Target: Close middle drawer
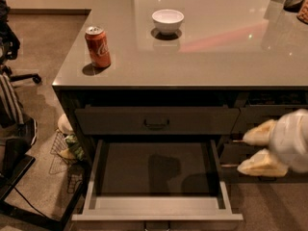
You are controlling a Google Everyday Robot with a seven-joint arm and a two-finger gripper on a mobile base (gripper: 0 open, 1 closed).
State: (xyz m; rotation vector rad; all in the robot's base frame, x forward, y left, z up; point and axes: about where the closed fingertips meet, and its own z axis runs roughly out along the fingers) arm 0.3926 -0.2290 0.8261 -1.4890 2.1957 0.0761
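Hovering R of pulled-out middle drawer (154,170): end effector (242,153), fingers apart.

Brown carpet (45,37), glossy grey countertop (216,57), dim light

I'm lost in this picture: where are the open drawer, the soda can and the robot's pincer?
middle drawer (144,170), camera view, its bare dark floor.
soda can (97,47), camera view, its red side.
pincer (242,154), camera view, midway between its open fingertips, right of the drawer.
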